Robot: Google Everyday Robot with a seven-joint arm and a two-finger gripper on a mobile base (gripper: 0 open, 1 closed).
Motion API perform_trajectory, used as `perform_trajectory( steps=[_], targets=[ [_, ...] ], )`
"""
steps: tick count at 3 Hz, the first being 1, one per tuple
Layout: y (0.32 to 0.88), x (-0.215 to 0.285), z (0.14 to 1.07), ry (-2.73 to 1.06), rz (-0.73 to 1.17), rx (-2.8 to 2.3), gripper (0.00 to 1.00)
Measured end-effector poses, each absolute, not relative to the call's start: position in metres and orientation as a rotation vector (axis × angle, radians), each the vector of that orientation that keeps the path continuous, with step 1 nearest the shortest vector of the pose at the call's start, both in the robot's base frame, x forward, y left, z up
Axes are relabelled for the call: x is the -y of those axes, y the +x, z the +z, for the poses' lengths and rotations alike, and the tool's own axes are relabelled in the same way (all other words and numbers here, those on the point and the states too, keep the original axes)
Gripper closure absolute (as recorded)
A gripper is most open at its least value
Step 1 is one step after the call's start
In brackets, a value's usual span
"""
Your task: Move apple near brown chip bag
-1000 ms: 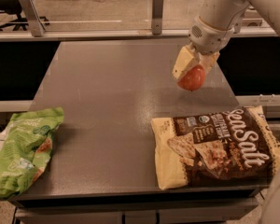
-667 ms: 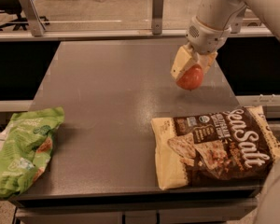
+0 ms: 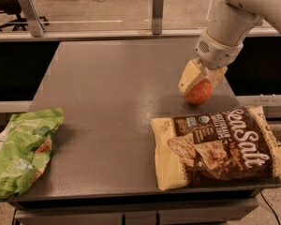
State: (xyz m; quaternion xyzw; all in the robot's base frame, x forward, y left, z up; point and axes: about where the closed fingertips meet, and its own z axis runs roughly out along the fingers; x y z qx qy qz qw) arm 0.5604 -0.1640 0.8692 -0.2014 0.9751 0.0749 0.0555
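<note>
The red-orange apple [image 3: 199,92] is held between the cream-coloured fingers [image 3: 190,76] of my gripper [image 3: 200,84], at the right side of the grey table [image 3: 112,102], at or just above its surface. The white arm comes down from the upper right. The brown chip bag [image 3: 218,144], dark brown and cream with white "Sea Salt" script, lies flat at the table's front right, just in front of the apple, with a small gap between them.
A bright green chip bag [image 3: 19,149] lies at the front left, hanging over the table's left edge. A metal rail with posts [image 3: 157,11] runs behind the table's far edge.
The gripper has carried the apple down and to the right, closer to the brown chip bag. The bags have not moved.
</note>
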Motion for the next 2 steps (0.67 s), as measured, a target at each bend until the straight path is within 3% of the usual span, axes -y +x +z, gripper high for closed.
perform_trajectory(
  steps=[2],
  targets=[
    [0.5443, 0.1651, 0.8553, -0.619, 0.29, -2.99, 0.59]
  ],
)
